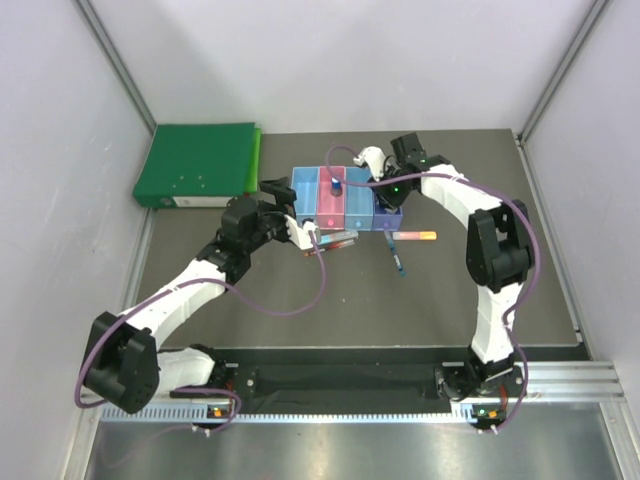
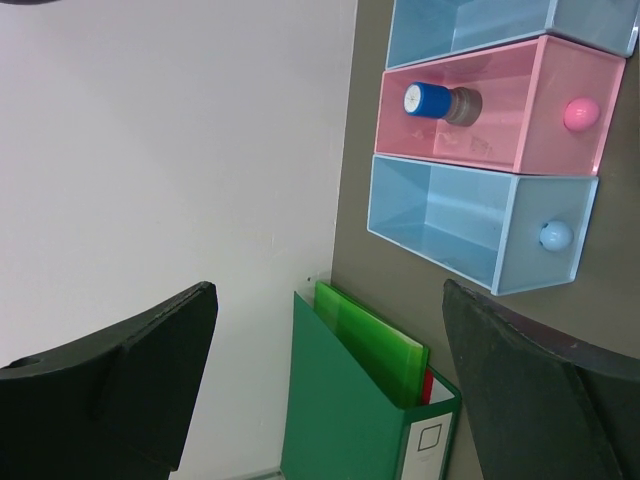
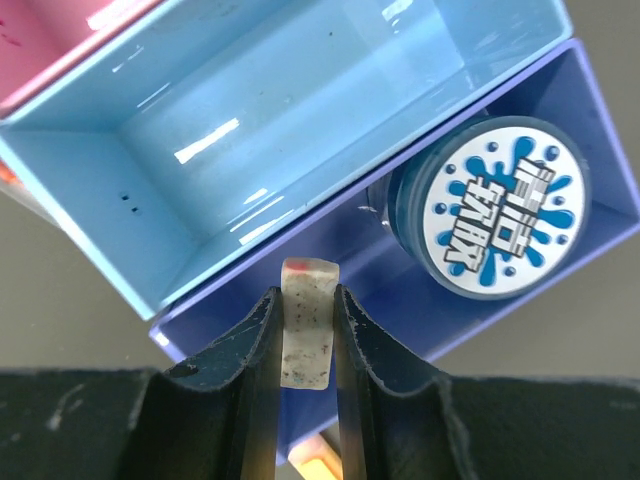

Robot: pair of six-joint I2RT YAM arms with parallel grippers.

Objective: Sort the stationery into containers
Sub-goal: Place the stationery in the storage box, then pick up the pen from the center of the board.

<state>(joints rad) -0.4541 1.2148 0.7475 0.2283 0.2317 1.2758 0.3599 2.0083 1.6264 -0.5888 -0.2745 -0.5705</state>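
Grey-brown table (image 1: 300, 320) under white walls, with a green binder (image 1: 200, 163) lying at its far left corner. My right claw (image 3: 305, 293) is pinched narrow on the tiny pale block (image 3: 306, 340), holding it above the purple bin (image 3: 400, 310), where the round blue reel (image 3: 490, 205) lies flat. My left claw (image 2: 328, 300) gapes wide with nothing in it, beside the left end of the row of 4 bins (image 1: 345, 210). The small blue-white bottle (image 2: 440, 102) lies in the pink bin (image 2: 500, 150). 4 pens rest on the table just in front of the row: a red-blue pen (image 1: 335, 241), a thin dark red pen, an orange-pink pen (image 1: 415, 235) and a dark blue pen (image 1: 399, 259).
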